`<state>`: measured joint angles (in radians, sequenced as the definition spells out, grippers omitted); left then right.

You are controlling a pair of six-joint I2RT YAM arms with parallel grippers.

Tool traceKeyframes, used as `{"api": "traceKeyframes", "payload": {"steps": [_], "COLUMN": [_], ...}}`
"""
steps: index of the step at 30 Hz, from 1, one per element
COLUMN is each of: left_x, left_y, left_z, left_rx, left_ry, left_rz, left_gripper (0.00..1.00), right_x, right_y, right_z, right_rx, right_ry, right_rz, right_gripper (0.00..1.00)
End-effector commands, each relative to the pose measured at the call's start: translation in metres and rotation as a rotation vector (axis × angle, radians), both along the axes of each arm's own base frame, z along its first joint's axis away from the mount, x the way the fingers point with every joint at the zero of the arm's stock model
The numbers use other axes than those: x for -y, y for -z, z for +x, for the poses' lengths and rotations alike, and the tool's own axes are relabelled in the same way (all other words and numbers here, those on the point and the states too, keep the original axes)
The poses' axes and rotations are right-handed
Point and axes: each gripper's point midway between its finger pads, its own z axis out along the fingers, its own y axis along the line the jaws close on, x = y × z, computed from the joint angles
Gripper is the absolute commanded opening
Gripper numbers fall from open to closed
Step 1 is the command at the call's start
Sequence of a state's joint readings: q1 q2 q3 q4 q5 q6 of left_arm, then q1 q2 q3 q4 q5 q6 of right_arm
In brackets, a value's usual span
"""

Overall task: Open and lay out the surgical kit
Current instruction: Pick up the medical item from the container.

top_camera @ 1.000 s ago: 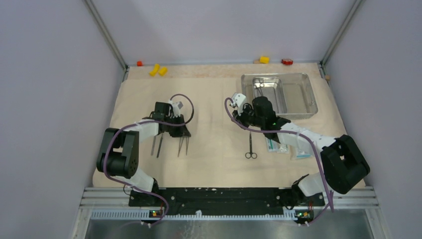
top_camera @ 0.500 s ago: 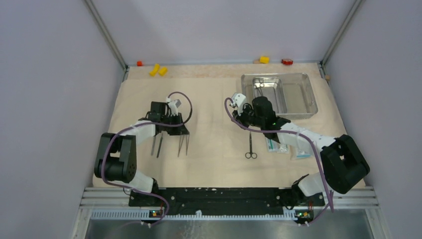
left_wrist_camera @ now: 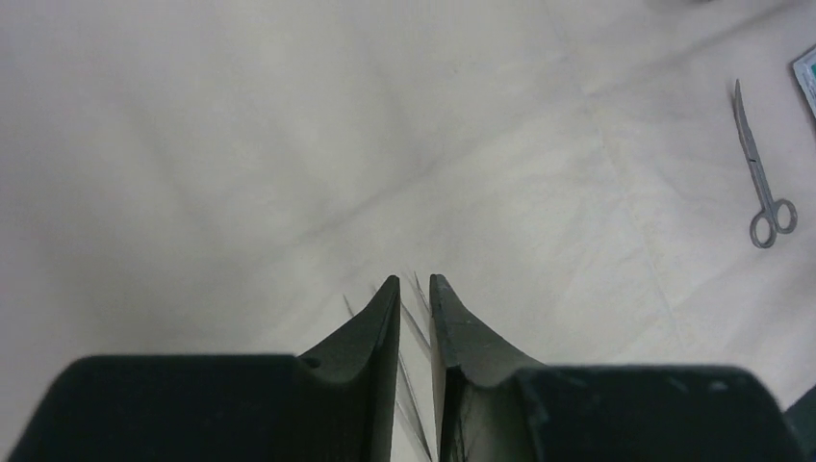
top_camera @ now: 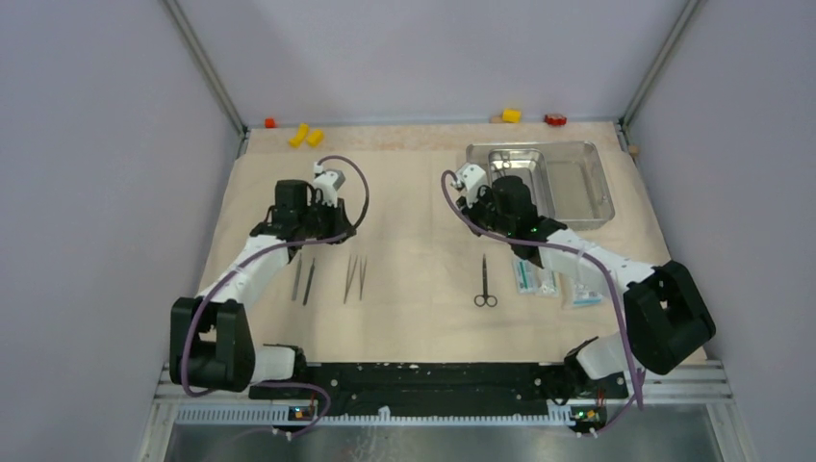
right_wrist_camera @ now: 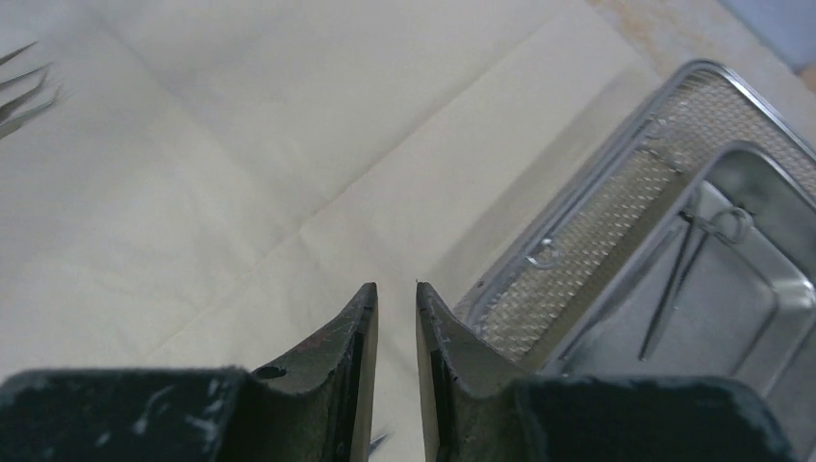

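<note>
The beige cloth wrap (top_camera: 414,260) lies spread flat. On it lie forceps (top_camera: 303,279), tweezers (top_camera: 354,278), scissors (top_camera: 485,281) and white-and-teal packets (top_camera: 535,278). The steel tray (top_camera: 577,183) stands at the back right with one ring-handled instrument (top_camera: 500,164) in it. My left gripper (top_camera: 322,231) hangs above and behind the tweezers (left_wrist_camera: 412,325), empty, with only a thin slit between its jaws. My right gripper (top_camera: 484,212) hovers by the tray's near-left corner (right_wrist_camera: 577,260), also empty and nearly closed. The instrument in the tray (right_wrist_camera: 685,269) shows in the right wrist view.
Small yellow blocks (top_camera: 306,136) and red blocks (top_camera: 554,119) lie along the back edge beyond the cloth. A second packet (top_camera: 583,295) lies under my right forearm. The scissors (left_wrist_camera: 760,183) show at the right of the left wrist view. Grey walls close in both sides.
My left gripper has drawn back and to the left, off the tweezers, which stay on the cloth. My right gripper has shifted slightly toward the tray.
</note>
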<state>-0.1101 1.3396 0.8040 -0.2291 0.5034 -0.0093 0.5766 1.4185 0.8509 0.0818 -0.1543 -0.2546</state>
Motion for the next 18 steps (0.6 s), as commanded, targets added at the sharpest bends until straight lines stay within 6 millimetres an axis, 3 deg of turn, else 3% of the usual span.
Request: {"api": "traceKeyframes", "payload": {"steps": [1,7,10,14,18], "left_x": [-0.018,-0.038,-0.047,-0.054,-0.049], "left_y": [-0.048,-0.102,-0.118,-0.122,-0.109], "left_z": [0.021,0.038,0.046,0.053,0.057], "left_rx": [0.235,0.456,0.477,0.49,0.458], "left_ry": [0.017,-0.028,-0.088,-0.121,-0.093], "left_rz": [0.137,0.256,0.279,0.304,0.295], "left_gripper": [0.24,0.29,0.31,0.2,0.09], "right_x": [0.037,0.091,0.119,0.147,0.16], "right_y": [-0.049,-0.073,-0.076,-0.055,-0.028], "right_z": [0.038,0.076,0.099,0.127,0.149], "right_rx": [0.106,0.134,0.075,-0.072,-0.177], "right_ry": [0.225,0.434,0.502,0.549,0.553], "right_rz": [0.037,0.045,0.064,0.08,0.059], "right_gripper": [0.23,0.32,0.37,0.39,0.43]}}
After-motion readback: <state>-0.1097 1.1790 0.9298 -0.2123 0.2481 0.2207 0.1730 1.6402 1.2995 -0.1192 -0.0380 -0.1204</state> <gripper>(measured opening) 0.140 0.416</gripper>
